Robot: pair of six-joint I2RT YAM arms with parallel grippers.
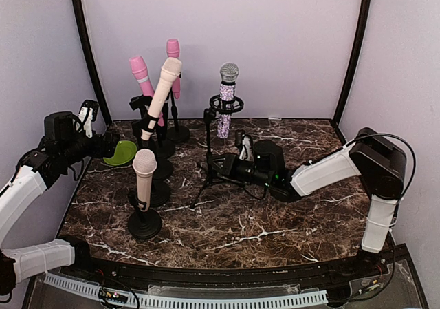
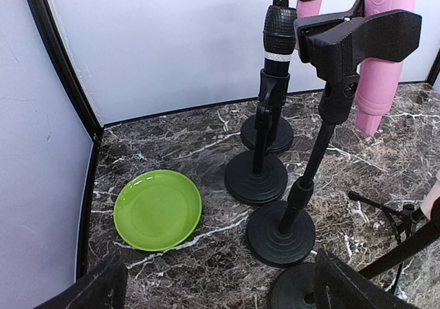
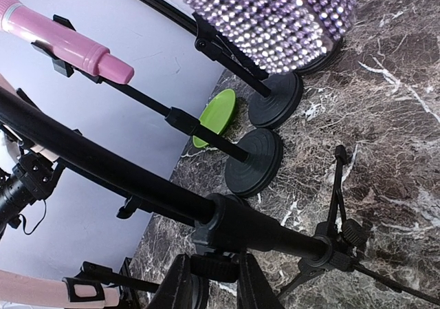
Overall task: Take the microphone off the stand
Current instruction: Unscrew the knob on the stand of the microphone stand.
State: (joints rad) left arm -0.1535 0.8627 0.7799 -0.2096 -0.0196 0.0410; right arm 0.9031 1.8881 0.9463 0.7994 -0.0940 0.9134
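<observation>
**A:** What sits on the marble bench (image 1: 275,226)?

**B:** A cluster of stands at the back left. Four round-base stands (image 1: 144,223) carry two pink microphones (image 1: 141,75) and two cream microphones (image 1: 163,89). A black tripod stand (image 1: 208,151) is near the middle.

**A:** And the microphone to be removed?

**B:** The rhinestone microphone (image 1: 227,102) stands upright, head up, seated in the ring holder at the top of the tripod stand.

**A:** The right tool (image 3: 218,268)?

**B:** It is low beside the tripod stand, fingers closed tight on the black pole near where the legs join — it grips the stand, not the microphone.

**A:** The left tool (image 2: 220,274)?

**B:** It is spread wide with nothing in it, hovering over the bench's left side and facing the round bases.

**A:** Anything smaller?

**B:** A green plate (image 2: 157,209) lies flat near the left wall — apart from the nearest base.
</observation>
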